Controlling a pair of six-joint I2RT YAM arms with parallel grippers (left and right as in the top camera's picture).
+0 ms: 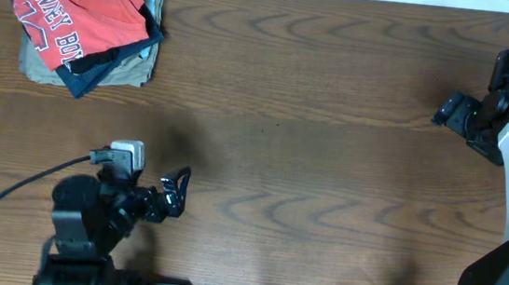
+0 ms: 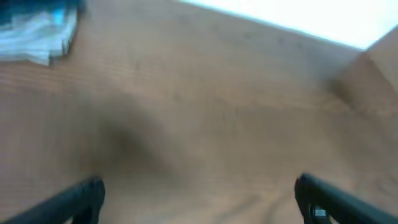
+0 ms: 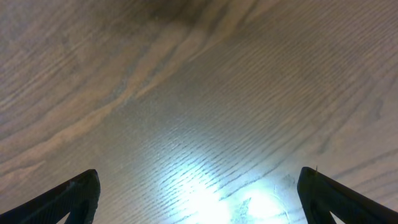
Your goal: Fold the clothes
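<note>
The coral-red T-shirt (image 1: pixel 73 8) with white lettering lies folded on top of a pile of clothes at the far left corner of the table. My left gripper (image 1: pixel 177 191) is open and empty near the front of the table, well away from the pile; its two fingertips show wide apart in the left wrist view (image 2: pixel 199 199). My right gripper (image 1: pixel 452 113) is open and empty at the far right; its fingertips are wide apart over bare wood in the right wrist view (image 3: pixel 199 196).
Under the red shirt are navy and black garments (image 1: pixel 112 61) and a khaki-beige one (image 1: pixel 135 66). A blurred pale shape (image 2: pixel 37 31) shows at the top left of the left wrist view. The wooden table (image 1: pixel 310 148) spans the scene.
</note>
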